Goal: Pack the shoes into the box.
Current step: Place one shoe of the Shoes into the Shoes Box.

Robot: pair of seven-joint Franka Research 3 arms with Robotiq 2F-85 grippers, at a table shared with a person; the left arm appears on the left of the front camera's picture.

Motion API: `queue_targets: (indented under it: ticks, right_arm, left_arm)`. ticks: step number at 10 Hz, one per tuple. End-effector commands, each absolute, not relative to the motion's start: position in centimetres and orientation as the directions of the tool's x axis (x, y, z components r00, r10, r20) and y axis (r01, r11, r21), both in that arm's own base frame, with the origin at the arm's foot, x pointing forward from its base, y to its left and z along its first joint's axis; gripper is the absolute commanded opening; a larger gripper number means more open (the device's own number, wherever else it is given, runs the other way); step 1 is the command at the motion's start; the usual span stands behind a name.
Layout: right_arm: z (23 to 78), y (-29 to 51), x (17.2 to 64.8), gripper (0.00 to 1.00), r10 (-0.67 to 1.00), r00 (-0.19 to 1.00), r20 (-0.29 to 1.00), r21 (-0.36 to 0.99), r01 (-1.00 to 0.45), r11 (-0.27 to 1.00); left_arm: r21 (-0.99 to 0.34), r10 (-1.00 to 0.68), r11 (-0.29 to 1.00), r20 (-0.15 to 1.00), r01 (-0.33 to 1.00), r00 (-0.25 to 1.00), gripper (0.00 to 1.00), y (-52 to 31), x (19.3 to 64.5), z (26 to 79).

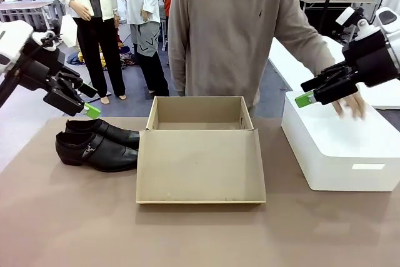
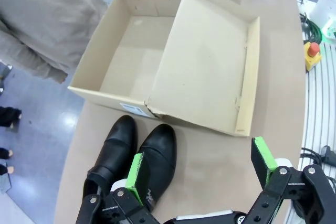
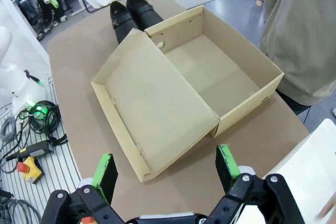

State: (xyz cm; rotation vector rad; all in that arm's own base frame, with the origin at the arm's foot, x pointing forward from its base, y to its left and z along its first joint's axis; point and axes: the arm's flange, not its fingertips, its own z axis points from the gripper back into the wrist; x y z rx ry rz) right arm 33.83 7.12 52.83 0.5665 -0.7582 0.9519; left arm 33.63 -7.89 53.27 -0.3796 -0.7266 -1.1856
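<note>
Two glossy black shoes (image 1: pixel 97 144) lie side by side on the table, left of the box, toes pointing right; they also lie below the box corner in the left wrist view (image 2: pixel 137 158) and far off in the right wrist view (image 3: pixel 128 13). The tan box (image 1: pixel 199 115) stands open mid-table with bare cardboard inside and its lid (image 1: pixel 200 166) flat toward me. My left gripper (image 1: pixel 87 99) hangs open above the shoes' heels, nothing between its fingers (image 2: pixel 137 174). My right gripper (image 1: pixel 319 90) is open in the air over the white block, beside a person's hand (image 1: pixel 347 103).
A large white block (image 1: pixel 340 148) stands right of the box, with the person's hand moving over its top. The person stands just behind the box. Bare tabletop (image 1: pixel 187 236) lies in front of the lid. A red emergency button (image 2: pixel 313 52) sits off the table edge.
</note>
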Motion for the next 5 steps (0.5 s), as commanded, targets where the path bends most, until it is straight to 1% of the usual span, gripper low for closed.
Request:
queue_targets:
  ticks: [1, 5]
  right_arm:
    - [52.79, 6.95, 34.37, 1.0, 0.507, 0.33, 0.796, 0.086, -0.891, 0.445]
    - [52.79, 6.95, 34.37, 1.0, 0.507, 0.33, 0.796, 0.086, -0.891, 0.445]
  left_arm:
    - [0.102, -0.693, 0.331, 0.702, 0.938, 0.168, 1.0, -7.68, 33.9, 53.26]
    - [0.102, -0.693, 0.331, 0.702, 0.938, 0.168, 1.0, -7.68, 33.9, 53.26]
